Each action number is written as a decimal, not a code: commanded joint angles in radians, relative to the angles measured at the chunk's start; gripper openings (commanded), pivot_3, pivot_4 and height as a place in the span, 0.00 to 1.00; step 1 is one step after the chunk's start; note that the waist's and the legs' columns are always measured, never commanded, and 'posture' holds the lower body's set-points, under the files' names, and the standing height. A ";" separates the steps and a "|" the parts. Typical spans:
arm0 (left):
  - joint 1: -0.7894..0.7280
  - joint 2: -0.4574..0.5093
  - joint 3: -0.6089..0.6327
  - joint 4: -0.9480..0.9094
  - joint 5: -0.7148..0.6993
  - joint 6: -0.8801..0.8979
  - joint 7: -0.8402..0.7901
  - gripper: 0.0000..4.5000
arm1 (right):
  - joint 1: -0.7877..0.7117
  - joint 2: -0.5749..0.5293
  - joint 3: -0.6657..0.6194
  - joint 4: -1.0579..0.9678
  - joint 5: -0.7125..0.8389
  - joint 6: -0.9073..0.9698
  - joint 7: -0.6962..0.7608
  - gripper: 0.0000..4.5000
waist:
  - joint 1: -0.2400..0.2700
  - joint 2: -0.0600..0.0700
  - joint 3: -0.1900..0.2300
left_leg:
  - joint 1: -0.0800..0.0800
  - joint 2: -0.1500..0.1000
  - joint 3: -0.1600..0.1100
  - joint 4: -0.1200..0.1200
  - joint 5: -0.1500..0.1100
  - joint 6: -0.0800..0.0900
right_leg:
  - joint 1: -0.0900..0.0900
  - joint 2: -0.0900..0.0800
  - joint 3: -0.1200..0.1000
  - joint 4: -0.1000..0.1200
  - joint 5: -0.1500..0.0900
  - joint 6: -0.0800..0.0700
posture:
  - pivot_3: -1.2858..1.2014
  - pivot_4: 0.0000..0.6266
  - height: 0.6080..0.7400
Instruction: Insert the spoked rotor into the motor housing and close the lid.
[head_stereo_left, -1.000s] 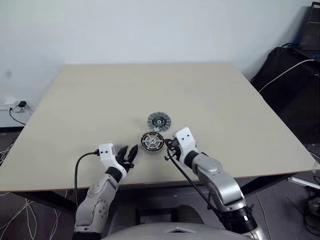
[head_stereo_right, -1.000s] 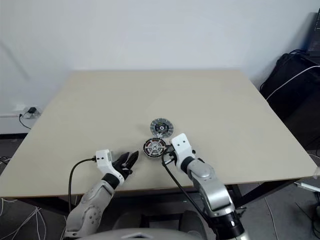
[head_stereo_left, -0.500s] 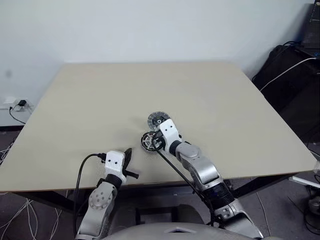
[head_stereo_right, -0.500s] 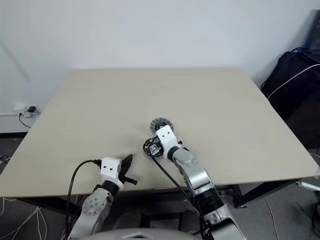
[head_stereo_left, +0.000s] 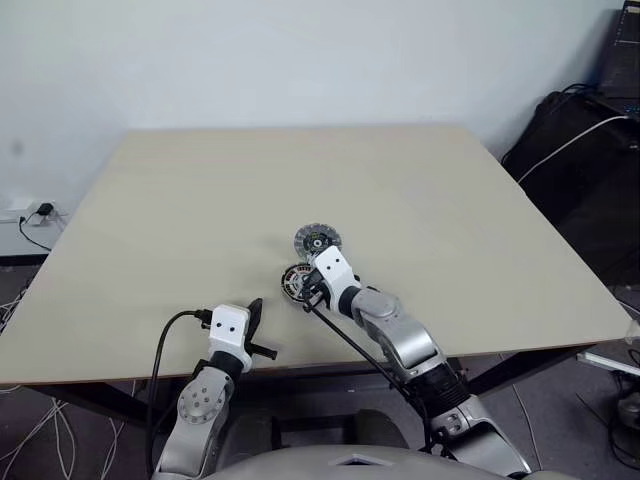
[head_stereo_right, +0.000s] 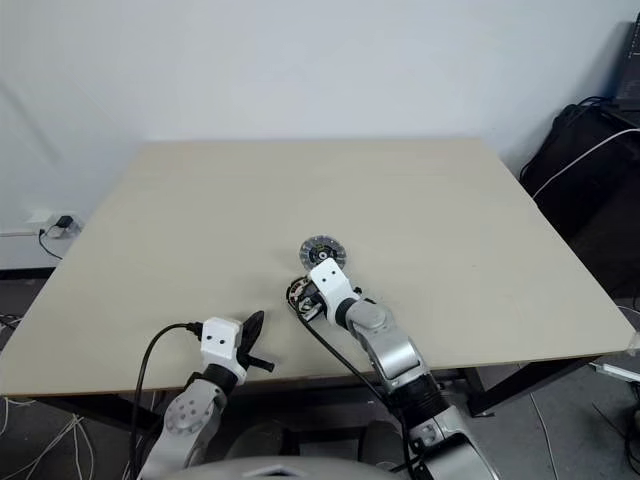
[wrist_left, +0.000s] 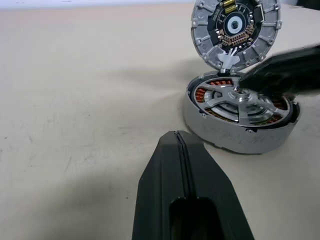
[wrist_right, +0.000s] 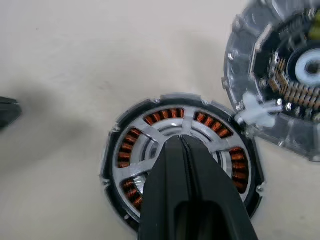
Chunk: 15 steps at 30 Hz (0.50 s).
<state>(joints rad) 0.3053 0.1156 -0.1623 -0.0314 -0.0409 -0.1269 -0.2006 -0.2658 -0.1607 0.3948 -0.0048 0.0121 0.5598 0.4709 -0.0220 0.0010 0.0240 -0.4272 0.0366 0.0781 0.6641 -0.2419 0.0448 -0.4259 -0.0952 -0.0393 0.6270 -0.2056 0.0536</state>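
Note:
The motor housing (wrist_left: 235, 141) lies flat on the table, its copper windings (wrist_right: 161, 115) showing through the gaps of the spoked rotor (wrist_left: 220, 102), which sits inside it. My right gripper (wrist_right: 181, 141) is shut, and its tip rests over the rotor's hub. Right beside the housing, on its far side, lies the lid (head_stereo_left: 318, 241) with its dark, ribbed inner face up. My left gripper (wrist_left: 177, 137) is shut on nothing. It hovers near the table's front edge, a short way left of the housing and pointing toward it.
The beige table (head_stereo_left: 200, 200) stretches wide on all sides of the parts. A black cable (head_stereo_left: 160, 345) loops off my left wrist past the front edge. Dark bags (head_stereo_left: 590, 140) stand on the floor at the right.
My left gripper has shut, rolled and drawn back a little toward the table edge. The right gripper has swung left from beside the housing to over the rotor's hub.

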 joint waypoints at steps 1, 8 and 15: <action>-0.022 -0.009 0.002 0.006 0.002 -0.020 -0.006 0.00 | -0.041 -0.070 0.046 -0.132 -0.003 0.056 0.098 0.12 | 0.001 0.000 0.000 | 0.000 0.000 0.000 0.000 0.000 0.000 | 0.000 0.000 0.000 0.000 0.000 0.000 | 0.52 0.00 1.00; -0.035 -0.019 -0.001 0.025 0.006 -0.033 -0.006 0.00 | -0.141 -0.183 0.144 -0.161 -0.032 0.144 0.222 0.41 | 0.003 0.000 0.000 | 0.000 0.000 0.000 0.002 0.000 0.000 | 0.000 0.001 0.000 0.001 0.000 0.000 | 0.52 0.00 1.00; -0.019 -0.034 0.000 0.026 0.003 -0.048 0.003 0.00 | -0.225 -0.200 0.215 -0.066 -0.069 0.145 0.286 0.41 | 0.005 -0.002 -0.001 | 0.000 -0.001 0.000 0.002 0.001 0.001 | 0.001 0.001 0.000 0.001 0.002 -0.002 | 0.52 0.00 1.00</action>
<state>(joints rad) 0.2903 0.0866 -0.1657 0.0024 -0.0406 -0.1463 -0.2000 -0.4623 -0.3619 0.6064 -0.0744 -0.0483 0.7085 0.7457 -0.0167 -0.0007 0.0229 -0.4270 0.0356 0.0779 0.6666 -0.2399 0.0482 -0.4248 -0.0941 -0.0397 0.6277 -0.2033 0.0512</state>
